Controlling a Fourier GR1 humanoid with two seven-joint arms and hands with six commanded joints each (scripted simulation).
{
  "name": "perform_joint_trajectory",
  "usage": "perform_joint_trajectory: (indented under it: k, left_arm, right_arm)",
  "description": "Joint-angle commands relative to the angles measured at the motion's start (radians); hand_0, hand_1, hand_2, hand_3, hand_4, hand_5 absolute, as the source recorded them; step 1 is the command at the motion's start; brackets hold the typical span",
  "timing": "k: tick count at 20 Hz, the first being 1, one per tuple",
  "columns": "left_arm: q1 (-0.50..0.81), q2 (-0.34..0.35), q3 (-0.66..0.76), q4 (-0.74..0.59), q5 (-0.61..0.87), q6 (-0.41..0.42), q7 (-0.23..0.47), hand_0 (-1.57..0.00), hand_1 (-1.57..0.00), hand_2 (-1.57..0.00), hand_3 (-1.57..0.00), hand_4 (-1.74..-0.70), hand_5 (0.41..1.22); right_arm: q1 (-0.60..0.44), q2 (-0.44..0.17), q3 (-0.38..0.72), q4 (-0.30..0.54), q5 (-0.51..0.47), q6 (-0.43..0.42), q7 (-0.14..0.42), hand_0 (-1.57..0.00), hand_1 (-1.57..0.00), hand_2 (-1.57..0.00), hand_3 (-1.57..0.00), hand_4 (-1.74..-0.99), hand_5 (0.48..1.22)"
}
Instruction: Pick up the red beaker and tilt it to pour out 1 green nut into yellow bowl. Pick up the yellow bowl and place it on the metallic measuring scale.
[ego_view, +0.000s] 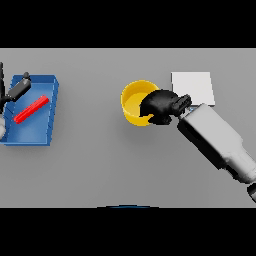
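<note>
My right robot hand (161, 106) curls over the yellow bowl's (133, 102) right rim, gripping it – the metallic scale (196, 85) lies just right, behind my wrist, on the grey worktop (100, 160).

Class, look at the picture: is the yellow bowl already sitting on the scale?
No, the bowl sits on the table, left of the scale.

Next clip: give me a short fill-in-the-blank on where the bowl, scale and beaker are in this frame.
1. The right hand grips the rim of the ____ bowl.
2. The red beaker lies inside the ____ tray.
3. The measuring scale sits on the bowl's ____ side in the head view.
4. The left hand shows at the view's ____ edge.

Missing: yellow; blue; right; left
</note>
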Motion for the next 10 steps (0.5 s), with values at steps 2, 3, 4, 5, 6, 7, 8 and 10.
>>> perform_joint_trajectory:
  k: [2,3,4,5,6,7,8,10]
  left_arm:
    - [0.002,-0.006,-0.005,0.012,-0.009,0.005,-0.009,0.0,0.0,0.0,0.0,-0.74,0.693]
    - [0.006,-0.006,-0.007,0.012,-0.011,0.007,-0.014,0.0,0.0,0.0,0.0,-0.74,0.697]
    - [0.011,0.003,-0.001,0.002,-0.006,0.005,-0.024,0.0,0.0,0.0,0.0,-0.74,0.697]
    - [0.016,0.004,0.006,0.0,0.002,0.006,-0.031,0.0,0.0,0.0,0.0,-0.74,0.697]
    - [0.018,0.008,0.003,-0.013,-0.001,0.006,-0.024,0.0,0.0,0.0,0.0,-0.75,0.697]
    - [0.02,0.012,0.001,-0.016,-0.003,0.005,-0.012,0.0,0.0,0.0,0.0,-0.74,0.7]
    - [0.018,0.01,-0.002,-0.01,-0.005,0.001,-0.004,0.0,0.0,0.0,0.0,-0.74,0.702]
    - [0.012,0.006,-0.001,0.001,-0.009,0.006,-0.002,0.0,0.0,0.0,0.0,-0.74,0.708]
  right_arm:
    - [0.002,-0.021,-0.019,-0.028,0.003,-0.008,0.021,-1.57,-1.57,-1.42,-1.27,-1.739,1.22]
    - [0.003,-0.029,-0.028,-0.031,0.001,-0.012,0.02,-1.57,-1.57,-1.44,-1.26,-1.739,1.22]
    - [0.007,-0.038,-0.037,-0.034,-0.003,-0.016,0.014,-1.57,-1.57,-1.44,-1.27,-1.74,1.22]
    - [0.012,-0.048,-0.046,-0.038,-0.007,-0.02,0.008,-1.57,-1.57,-1.43,-1.33,-1.74,1.22]
    - [0.022,-0.058,-0.053,-0.048,-0.011,-0.024,0.004,-1.57,-1.57,-1.44,-1.38,-1.74,1.22]
    - [0.019,-0.062,-0.07,-0.048,-0.018,-0.017,0.018,-1.57,-1.57,-1.47,-1.35,-1.74,1.22]
    - [0.022,-0.07,-0.081,-0.045,-0.016,-0.024,0.03,-1.57,-1.57,-1.47,-1.31,-1.74,1.22]
    - [0.007,-0.104,-0.112,-0.015,-0.015,-0.045,0.009,-1.57,-1.57,-1.49,-1.26,-1.741,1.221]
